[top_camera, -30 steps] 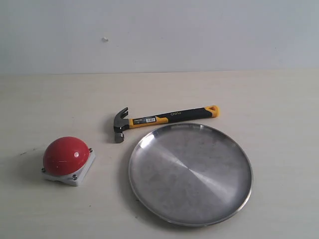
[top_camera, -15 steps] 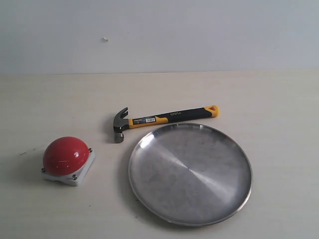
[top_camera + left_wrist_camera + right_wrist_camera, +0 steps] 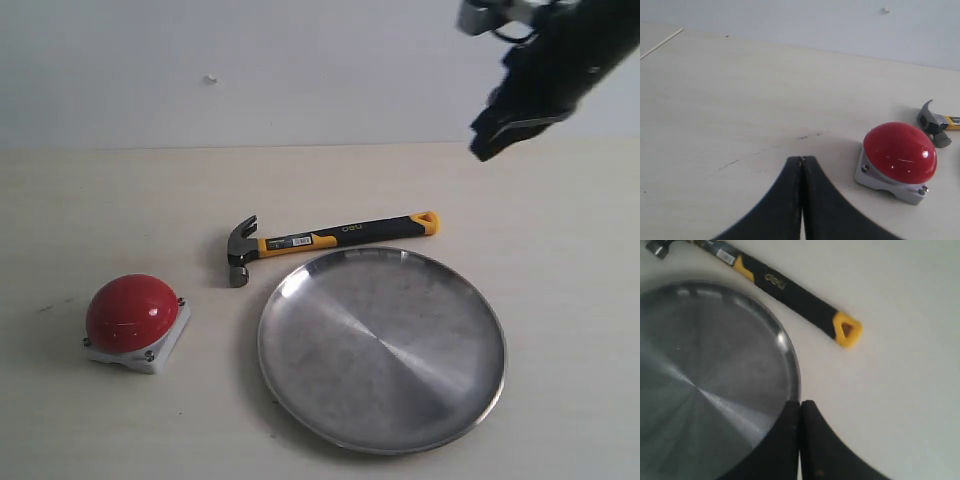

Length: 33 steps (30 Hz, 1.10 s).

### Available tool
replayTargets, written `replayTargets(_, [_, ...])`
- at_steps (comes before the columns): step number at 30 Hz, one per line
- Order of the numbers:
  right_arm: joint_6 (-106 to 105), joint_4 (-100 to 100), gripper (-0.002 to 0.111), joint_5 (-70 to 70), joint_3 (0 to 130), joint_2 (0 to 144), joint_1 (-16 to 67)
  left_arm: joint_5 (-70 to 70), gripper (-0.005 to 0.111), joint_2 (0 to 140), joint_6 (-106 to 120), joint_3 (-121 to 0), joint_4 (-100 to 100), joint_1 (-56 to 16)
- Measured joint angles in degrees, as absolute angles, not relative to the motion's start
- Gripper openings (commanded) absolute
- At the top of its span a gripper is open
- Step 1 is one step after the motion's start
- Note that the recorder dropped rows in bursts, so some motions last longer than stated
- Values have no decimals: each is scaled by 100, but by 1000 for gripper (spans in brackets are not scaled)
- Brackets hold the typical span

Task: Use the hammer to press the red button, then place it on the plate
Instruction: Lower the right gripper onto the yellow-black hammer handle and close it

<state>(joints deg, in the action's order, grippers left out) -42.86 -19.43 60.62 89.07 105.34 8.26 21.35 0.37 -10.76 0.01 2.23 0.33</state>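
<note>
Presently the hammer [image 3: 330, 238] lies just beyond the plate [image 3: 380, 350], handle rightward, apparently favouring the right gripper [image 3: 799, 406], hovering closed and empty; left gripper [image 3: 801, 161] likewise closed, empty.

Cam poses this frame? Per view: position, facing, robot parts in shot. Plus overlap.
Exterior: off the arms, angled down across the table toward a pale wall; sees red button, hammer, plate; right gripper hangs top right.
Left wrist: on the left arm, looking past the shut left gripper at the red button and hammer head.
Right wrist: on the right arm, looking down past the shut right gripper at the plate rim and hammer handle.
Shared: the hammer shows in all three.
</note>
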Motion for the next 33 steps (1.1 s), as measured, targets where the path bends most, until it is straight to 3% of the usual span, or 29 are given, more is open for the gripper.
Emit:
replayTargets(7, [-7205,-1612,0,5895,10585,12320,2347,2135,0,37,-1076,1,223,33])
replayTargets(11, [-7806,-1407,1,5636,11249,13176,2812,2135,0,37,-1076,1,223,33])
replayTargets(13, [-7872,-1272,11,5612,11645,13585,2932,2135,0,37,-1076,1,223,33])
replayTargets(16, [-7884,-1230,46,5597,11955,13933,2989,2135,0,37,-1076,1,223,33])
replayTargets(17, [-7884,-1217,50,5534,11993,14026,2989,2135,0,37,-1076,1,223,33])
replayTargets(33, [-8040,-1345,48,5259,12016,14452,2989,2135,0,37,-1076,1,223,33])
